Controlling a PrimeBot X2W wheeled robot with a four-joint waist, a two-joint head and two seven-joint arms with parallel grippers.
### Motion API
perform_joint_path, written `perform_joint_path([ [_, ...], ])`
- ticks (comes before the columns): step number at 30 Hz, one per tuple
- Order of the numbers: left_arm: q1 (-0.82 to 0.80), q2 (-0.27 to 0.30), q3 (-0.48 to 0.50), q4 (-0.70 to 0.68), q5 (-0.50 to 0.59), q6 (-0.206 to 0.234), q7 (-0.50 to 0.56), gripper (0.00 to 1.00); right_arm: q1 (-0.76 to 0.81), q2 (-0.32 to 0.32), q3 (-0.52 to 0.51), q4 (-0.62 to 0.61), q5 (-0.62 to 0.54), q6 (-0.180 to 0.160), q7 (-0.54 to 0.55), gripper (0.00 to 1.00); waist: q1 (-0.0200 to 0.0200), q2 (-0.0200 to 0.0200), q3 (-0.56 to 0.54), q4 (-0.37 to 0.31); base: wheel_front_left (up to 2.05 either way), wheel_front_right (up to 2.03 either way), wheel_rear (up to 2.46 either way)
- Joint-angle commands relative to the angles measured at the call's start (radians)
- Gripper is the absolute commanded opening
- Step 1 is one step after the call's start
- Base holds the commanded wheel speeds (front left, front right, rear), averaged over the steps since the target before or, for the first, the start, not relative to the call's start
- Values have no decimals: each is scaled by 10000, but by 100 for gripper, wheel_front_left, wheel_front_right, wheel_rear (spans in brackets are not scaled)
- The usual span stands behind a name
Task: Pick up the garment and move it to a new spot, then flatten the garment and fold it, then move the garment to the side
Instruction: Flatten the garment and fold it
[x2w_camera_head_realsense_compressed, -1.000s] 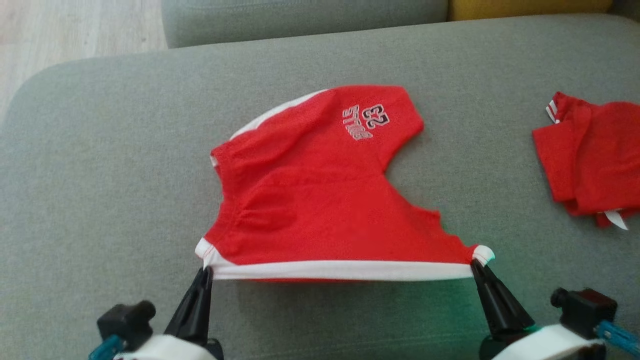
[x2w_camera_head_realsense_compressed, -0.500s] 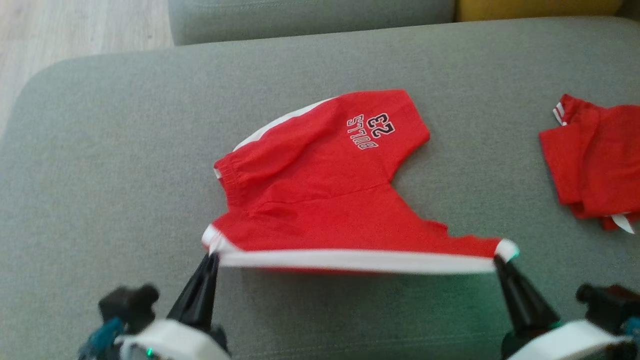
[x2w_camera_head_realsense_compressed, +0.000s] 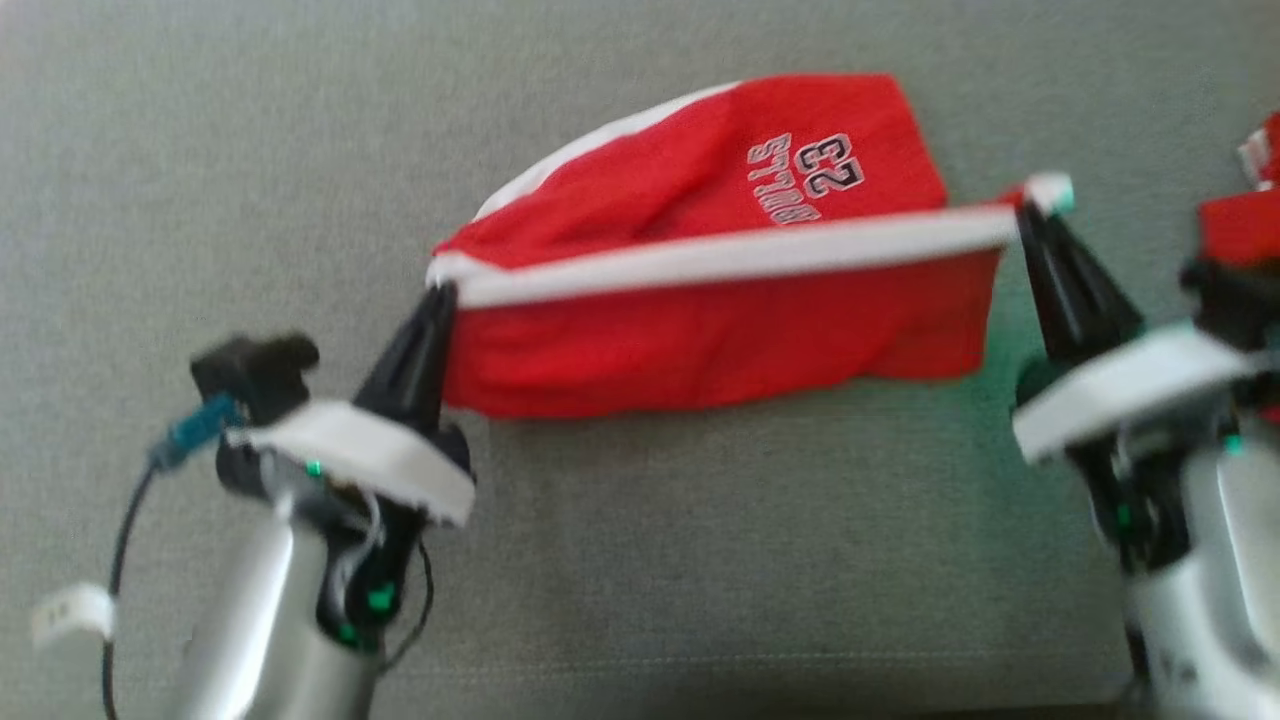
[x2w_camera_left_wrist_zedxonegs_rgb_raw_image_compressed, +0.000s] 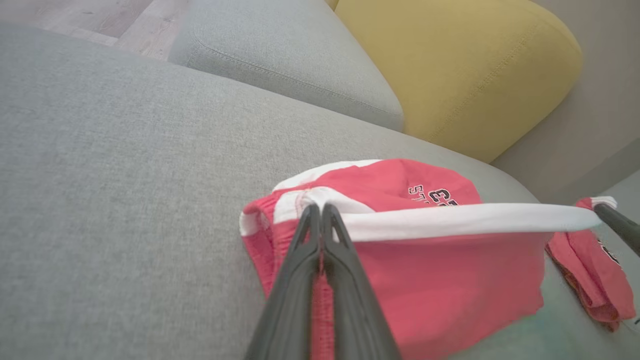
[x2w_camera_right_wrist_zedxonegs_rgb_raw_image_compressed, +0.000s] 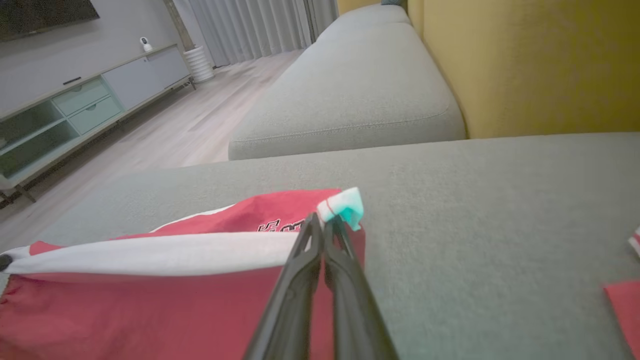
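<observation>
The red jersey shorts with white trim and a "BULLS 23" print (x2w_camera_head_realsense_compressed: 700, 340) lie near the middle of the grey fabric sofa seat (x2w_camera_head_realsense_compressed: 700, 580), and they are now half turned over on themselves. A second ago the white edge band (x2w_camera_head_realsense_compressed: 730, 255) was stretched low along the near side of the spread cloth. It now hangs raised and taut between the two hands, carried forward so that it crosses just below the printed number. A red panel drapes down from it towards the seat. The head camera has dipped as well, so part of the shift in that view is the camera's, but the band's new place against the print is a real move of the cloth. The left hand (x2w_camera_head_realsense_compressed: 437, 300) is pinched fully closed on the band's left corner, and the left wrist view shows the same, with the fingers pressed together over the white trim (x2w_camera_left_wrist_zedxonegs_rgb_raw_image_compressed: 320, 220). The right hand (x2w_camera_head_realsense_compressed: 1030, 215) is likewise clamped tight on the right corner, where a small tab of white sticks out past its tips (x2w_camera_right_wrist_zedxonegs_rgb_raw_image_compressed: 345, 207). I judge that flattening is finished and the fold is under way: the near half is being swung over the far half and has not yet been laid down. A second red garment, crumpled (x2w_camera_head_realsense_compressed: 1240, 225), sits close by the right arm, so the fold should land short of it. The move to the side remains to be done.
</observation>
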Motion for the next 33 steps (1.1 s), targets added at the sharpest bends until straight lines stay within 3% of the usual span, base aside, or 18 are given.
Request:
perform_joint_path([
  [1,-513,107,561,-116,-106,-34,-13,0,-535,-204,215,-37,131,-11,-126,0,0,0,441,225,0,0,0],
  [11,-2653,-143,414,1763,-657,-362,-351,0,-3987,-598,1191,3273,540,-11,-635,0,0,0,1126,609,0,0,0],
  [21,-4106,-275,-184,3603,-987,-605,-874,0,-5927,-520,2121,5787,916,-11,-1577,0,0,0,1503,722,0,0,0],
  [22,-4207,-280,-244,3763,-994,-609,-927,0,-6042,-511,2214,5996,968,-11,-1702,1,0,0,1521,720,0,0,0],
  [23,-4296,-285,-309,3910,-1017,-624,-975,0,-6144,-497,2326,6182,1023,-11,-1843,24,0,0,1529,722,0,0,0],
  [24,-4360,-289,-385,4052,-1086,-658,-977,7,-6232,-501,2477,6335,1038,-11,-2015,49,0,0,1530,723,0,0,0],
  [25,-4413,-293,-464,4169,-1116,-682,-1003,33,-6302,-528,2627,6481,996,-11,-2214,89,0,0,1527,723,0,0,0],
  [26,-4449,-295,-526,4271,-1117,-691,-1072,73,-6336,-511,2749,6595,1004,-11,-2436,100,0,0,1515,722,0,0,0],
  [27,-4449,-298,-538,4352,-1186,-704,-1169,100,-6338,-460,2847,6683,1067,-11,-2640,100,0,0,1499,710,0,0,0],
  [33,-4184,-294,-614,4495,-1063,-660,-2121,100,-5977,-371,3248,6789,1105,-11,-3849,100,0,0,1358,571,0,0,0],
])
